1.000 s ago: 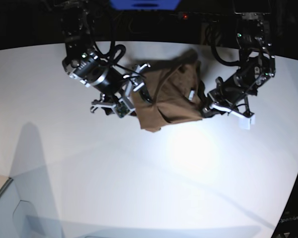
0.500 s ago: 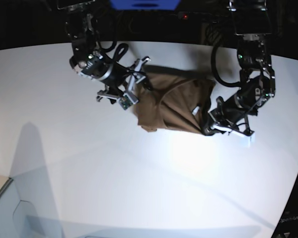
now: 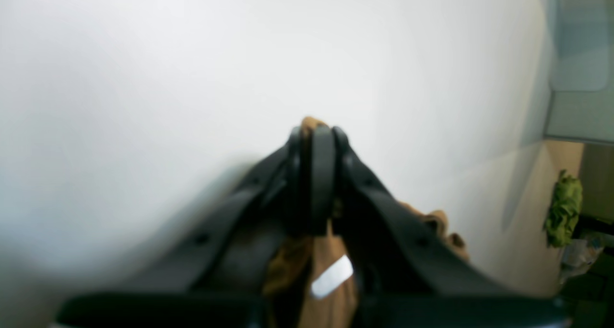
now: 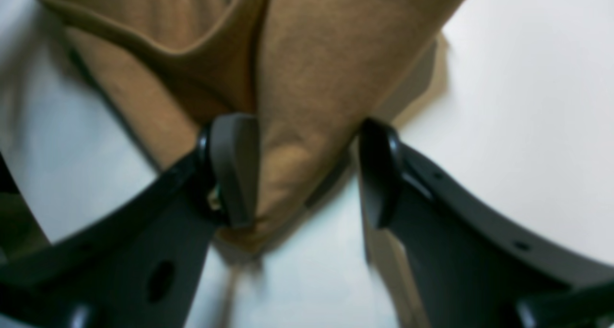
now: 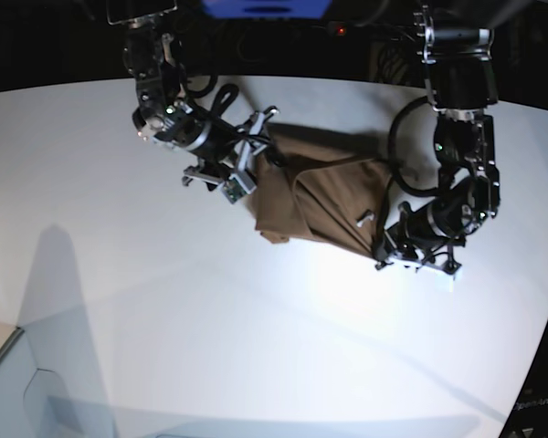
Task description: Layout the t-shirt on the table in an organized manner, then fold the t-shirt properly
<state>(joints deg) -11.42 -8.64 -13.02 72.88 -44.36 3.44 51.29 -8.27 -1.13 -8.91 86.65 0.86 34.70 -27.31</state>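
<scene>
The brown t-shirt (image 5: 324, 201) lies bunched and creased on the white table (image 5: 164, 301), stretched between both arms. At the shirt's near right corner my left gripper (image 5: 381, 245) is shut on the t-shirt. In the left wrist view its fingers (image 3: 322, 174) press together with brown cloth (image 3: 311, 123) poking out at the tips and a white tag (image 3: 331, 275) below. My right gripper (image 5: 260, 151) is at the shirt's far left edge. The right wrist view shows this gripper (image 4: 307, 174) open, a fold of t-shirt (image 4: 307, 102) lying between the fingers and touching only the left one.
The table's (image 3: 144, 78) curved edge runs down the right of the left wrist view, with beige floor and a green object (image 3: 566, 208) beyond it. A blue object (image 5: 265, 7) sits behind the table's far edge. A pale floor area (image 5: 18, 392) shows at the lower left.
My left gripper has pulled the shirt's corner toward the front, spreading the cloth wider. The right gripper has lowered at the far left edge of the shirt.
</scene>
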